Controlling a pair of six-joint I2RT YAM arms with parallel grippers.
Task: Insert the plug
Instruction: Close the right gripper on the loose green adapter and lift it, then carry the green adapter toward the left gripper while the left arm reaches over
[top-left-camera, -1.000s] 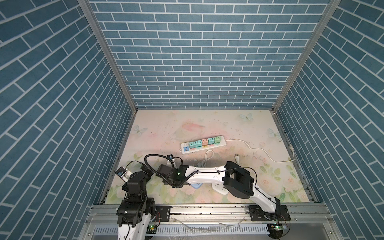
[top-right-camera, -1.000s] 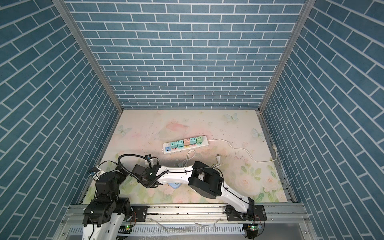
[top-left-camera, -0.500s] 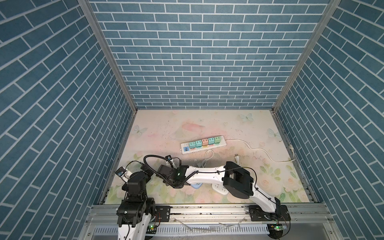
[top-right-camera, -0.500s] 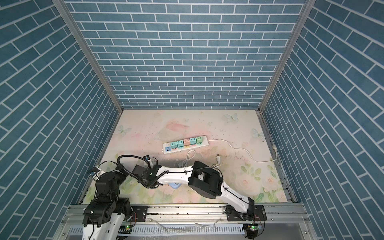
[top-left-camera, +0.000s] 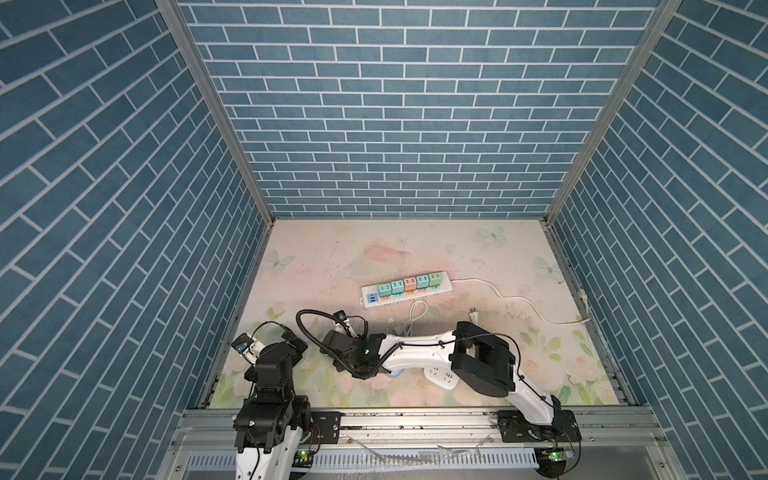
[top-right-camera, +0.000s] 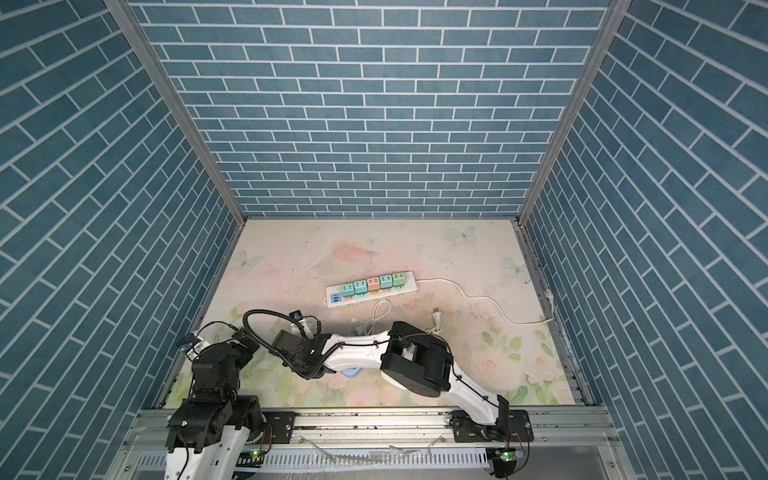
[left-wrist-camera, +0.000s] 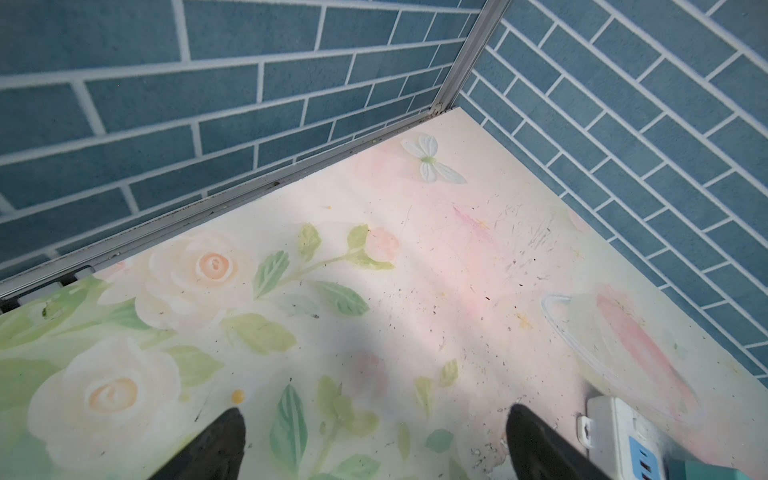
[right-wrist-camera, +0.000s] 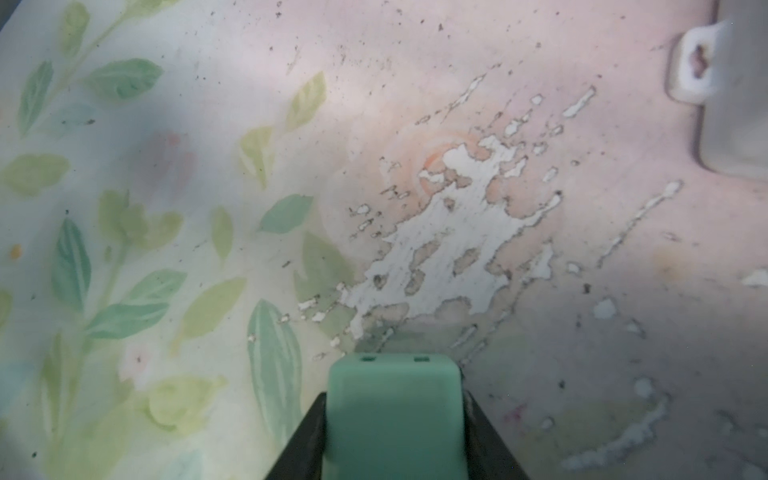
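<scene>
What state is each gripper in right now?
Left gripper: open, holding nothing.
Right gripper: closed on the mint-green square plastic plug.

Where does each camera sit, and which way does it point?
Both top views: high over the front rail, looking down into the booth; left arm and right arm show.
Left wrist: on the left arm, facing a mat corner; open left gripper shows.
Right wrist: low over the mat; right gripper clamps a green plug.
Shared: both wrist views catch the power strip's end.
</scene>
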